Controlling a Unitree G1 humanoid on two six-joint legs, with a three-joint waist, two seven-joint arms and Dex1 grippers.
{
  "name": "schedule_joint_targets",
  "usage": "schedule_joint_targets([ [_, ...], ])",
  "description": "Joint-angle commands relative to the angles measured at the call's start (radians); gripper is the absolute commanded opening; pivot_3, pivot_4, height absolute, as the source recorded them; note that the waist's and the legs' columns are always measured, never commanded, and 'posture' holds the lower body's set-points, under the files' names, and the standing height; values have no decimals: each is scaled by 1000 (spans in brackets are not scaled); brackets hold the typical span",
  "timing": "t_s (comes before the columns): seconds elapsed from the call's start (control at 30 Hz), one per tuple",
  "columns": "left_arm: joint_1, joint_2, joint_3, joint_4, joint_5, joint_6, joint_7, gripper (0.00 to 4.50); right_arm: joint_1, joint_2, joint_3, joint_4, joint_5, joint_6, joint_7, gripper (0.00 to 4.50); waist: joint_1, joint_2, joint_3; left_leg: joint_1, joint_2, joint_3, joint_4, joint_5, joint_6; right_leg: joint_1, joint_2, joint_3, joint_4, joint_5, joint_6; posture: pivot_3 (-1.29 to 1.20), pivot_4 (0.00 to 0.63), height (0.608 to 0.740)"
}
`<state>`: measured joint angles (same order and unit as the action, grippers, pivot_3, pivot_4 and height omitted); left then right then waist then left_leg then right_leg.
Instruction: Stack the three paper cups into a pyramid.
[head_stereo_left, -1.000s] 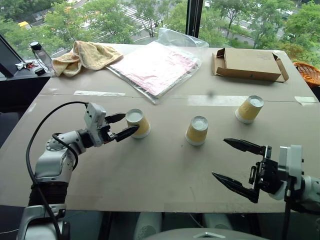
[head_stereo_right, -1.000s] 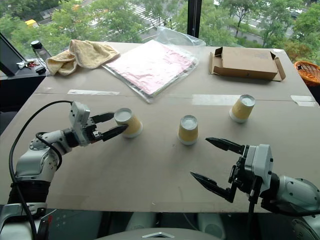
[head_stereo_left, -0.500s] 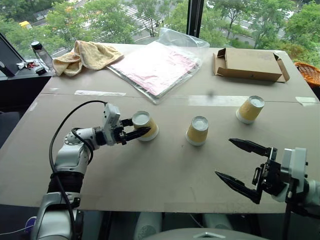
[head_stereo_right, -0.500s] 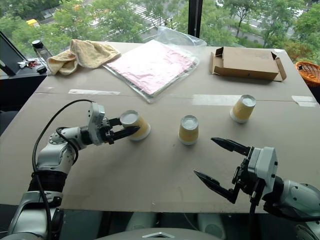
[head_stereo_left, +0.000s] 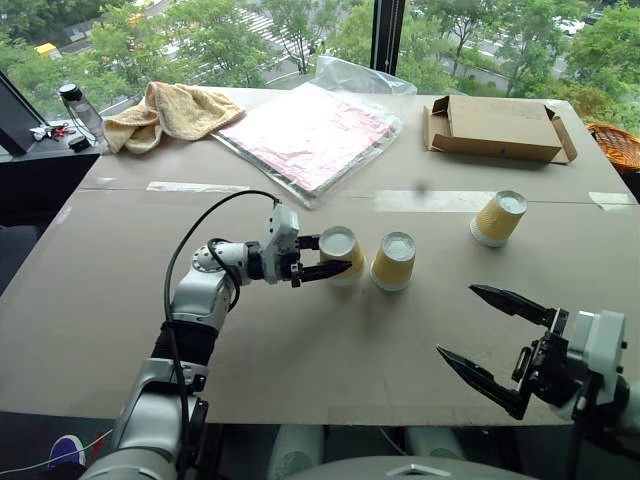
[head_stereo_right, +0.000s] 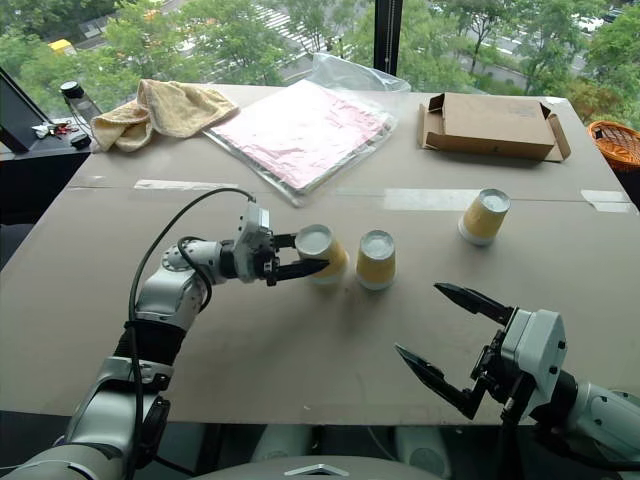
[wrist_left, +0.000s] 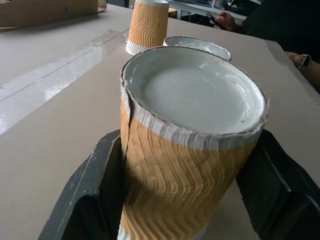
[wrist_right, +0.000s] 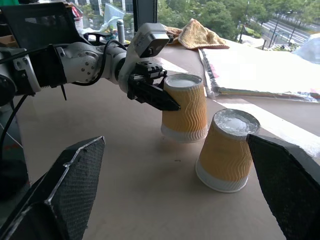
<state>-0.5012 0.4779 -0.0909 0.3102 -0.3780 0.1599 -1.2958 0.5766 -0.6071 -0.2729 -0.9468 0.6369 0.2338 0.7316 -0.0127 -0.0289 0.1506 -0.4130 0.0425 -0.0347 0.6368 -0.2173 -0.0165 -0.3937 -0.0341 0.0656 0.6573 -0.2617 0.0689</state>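
Left gripper (head_stereo_left: 325, 257) is clamping its jaws on the sides of an upside-down cup (head_stereo_left: 340, 254), one black finger on the cup's far side, one on its near side. Held cup is sitting just left of the middle cup (head_stereo_left: 394, 261), close beside it; whether the two are touching cannot be told. Middle cup is standing upside down on the table (head_stereo_left: 300, 340), white base up. Third cup (head_stereo_left: 498, 217) is standing well apart, further right and farther back. Right gripper (head_stereo_left: 492, 337) is hovering with jaws spread wide at the near right edge, holding nothing, well apart from all cups. Towel (head_stereo_left: 170, 110), plastic bag (head_stereo_left: 320, 125) and cardboard box (head_stereo_left: 497, 128) are lying along the far side.
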Motion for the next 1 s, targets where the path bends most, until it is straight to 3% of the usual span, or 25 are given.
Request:
schedule_joint_targets([
  [0.03,-26,-11,-11,11,17,-41,-19,2558,26,11,-20,-51,-14,-29,-12,4500,0,0,0,0,0,0,0,0,0,0,0,0,0,0,0,0,150,740],
  [0.4,-53,-54,-36,-1,37,-19,-3,2558,43,19,-32,-57,-24,-34,-35,4500,1,0,0,0,0,0,1,0,0,0,0,0,0,0,0,0,150,740],
  [0.43,-51,-55,-34,-5,37,-20,-2,3483,40,21,-35,-54,-23,-32,-42,4500,1,0,0,0,0,0,1,0,0,0,0,0,0,0,0,0,150,740],
  [0.47,-42,-52,-32,-14,33,-19,-6,3852,41,23,-37,-53,-23,-31,-46,4500,1,0,0,0,0,0,1,0,0,0,0,0,0,0,0,0,150,740],
  [0.5,-32,-48,-30,-25,28,-17,-11,3962,41,25,-39,-52,-22,-30,-53,4500,1,0,0,0,0,0,1,0,0,0,0,0,0,0,0,0,150,740],
  [0.53,-16,-40,-19,-44,13,-3,-15,4452,31,32,-42,-46,-28,-25,-73,4500,1,0,0,0,0,0,1,0,0,0,0,0,0,0,0,0,150,740],
  [0.6,11,-22,-2,-79,-12,18,-24,4452,7,46,-50,-35,-32,-13,-114,4500,-1,0,0,0,0,0,1,0,0,0,0,0,0,0,0,0,150,740],
  [0.77,83,67,74,-187,-107,112,-46,4452,-188,56,-59,57,-76,70,-268,4500,-5,0,0,1,0,0,1,0,0,0,0,1,1,0,0,0,150,740],
  [1.0,163,160,163,-408,-266,249,-60,4452,-553,35,-27,375,-199,236,-431,4500,3,1,1,0,-1,0,1,0,0,0,-1,1,0,0,0,0,150,740],
])
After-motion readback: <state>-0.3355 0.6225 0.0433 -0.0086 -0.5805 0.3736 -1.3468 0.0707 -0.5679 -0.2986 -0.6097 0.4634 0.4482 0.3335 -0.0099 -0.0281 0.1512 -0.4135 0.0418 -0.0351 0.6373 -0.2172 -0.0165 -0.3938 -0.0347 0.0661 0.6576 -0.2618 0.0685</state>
